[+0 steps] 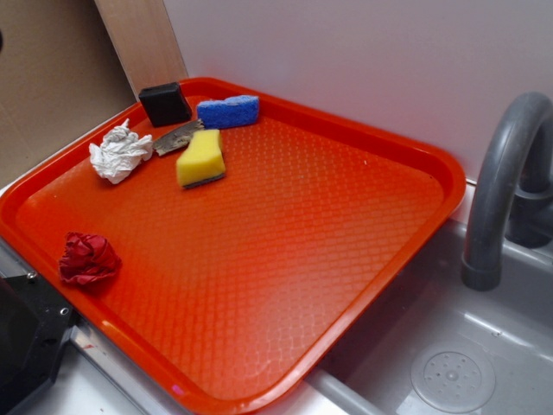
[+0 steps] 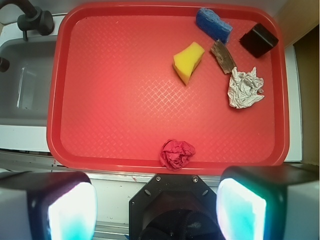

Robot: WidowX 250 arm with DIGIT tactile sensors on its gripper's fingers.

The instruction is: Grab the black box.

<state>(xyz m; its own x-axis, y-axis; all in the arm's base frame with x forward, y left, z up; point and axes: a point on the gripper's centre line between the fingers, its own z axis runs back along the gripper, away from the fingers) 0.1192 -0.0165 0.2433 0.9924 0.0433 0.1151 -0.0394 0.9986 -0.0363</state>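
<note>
In the exterior view we see a red tray [image 1: 346, 259] set partly over a grey sink [image 1: 449, 363], with a grey faucet [image 1: 505, 181] to its right. The black box [image 1: 165, 104] sits in the tray's far left corner, close against the rim. Just beside it to the right lies a blue sponge [image 1: 229, 111]. Nearer to us are a yellow sponge [image 1: 201, 159], a small brownish scrap [image 1: 177, 138] beside it, and a crumpled white paper [image 1: 120, 152]. A crumpled red cloth [image 1: 87, 258] rests near the tray's front left edge. Part of the black robot body [image 1: 30, 341] shows at the lower left corner, off the tray; we cannot make out the end effector here.

In the wrist view we look straight down on the tray from beyond its near edge. The end effector [image 2: 157, 205] hangs over the tray's near rim, its two fingers [image 2: 65, 210] wide apart with nothing between them. The black box [image 2: 258, 40] lies in the upper right corner, well apart from the end effector, with the blue sponge [image 2: 214, 25] to its left and the white paper [image 2: 245, 88] below it. The red cloth [image 2: 177, 154] is the nearest thing to the fingers.
</note>
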